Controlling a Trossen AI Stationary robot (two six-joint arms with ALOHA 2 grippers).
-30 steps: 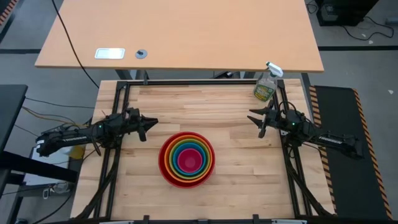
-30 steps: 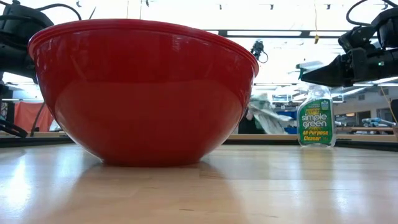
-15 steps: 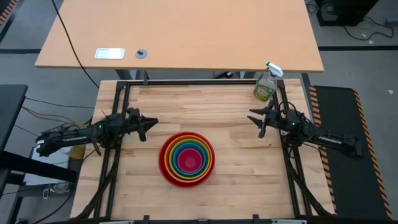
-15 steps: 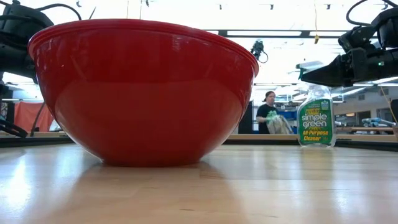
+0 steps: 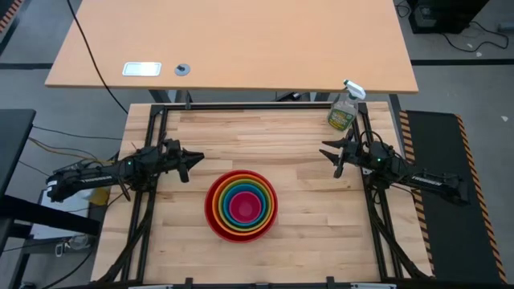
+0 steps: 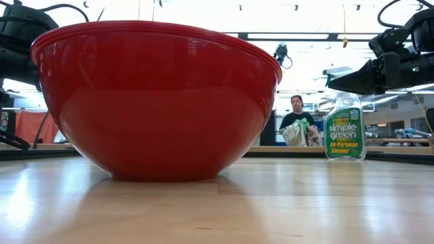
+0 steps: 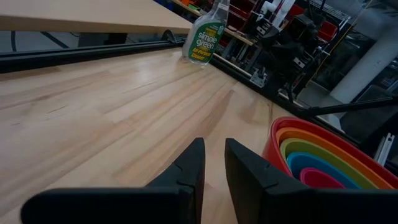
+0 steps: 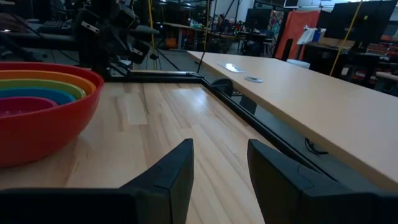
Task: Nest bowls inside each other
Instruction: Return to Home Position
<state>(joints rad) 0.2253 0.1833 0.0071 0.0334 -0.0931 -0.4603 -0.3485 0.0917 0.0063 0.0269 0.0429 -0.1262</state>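
The bowls stand nested as one stack on the table's near middle. The red bowl (image 5: 214, 215) is outermost and rests by its base (image 6: 159, 175) on the wood. Inside it sit orange, lime green, blue and, innermost, pink (image 5: 243, 207). My left gripper (image 5: 199, 158) hovers to the stack's far left, its fingers (image 7: 213, 144) a narrow gap apart with nothing between them. My right gripper (image 5: 328, 152) hovers to the stack's far right, open (image 8: 221, 144) and empty. Both point level toward the table's middle.
A clear spray bottle (image 5: 343, 112) stands at the table's far right corner, just behind my right gripper. A light wooden desk (image 5: 233, 44) lies beyond the far edge. A person (image 6: 296, 125) stands in the room behind. Bare wood (image 5: 265, 136) stretches between the grippers.
Both arms and the bowl stack have kept still. Only the person in the room beyond the table has straightened up and shifted slightly.
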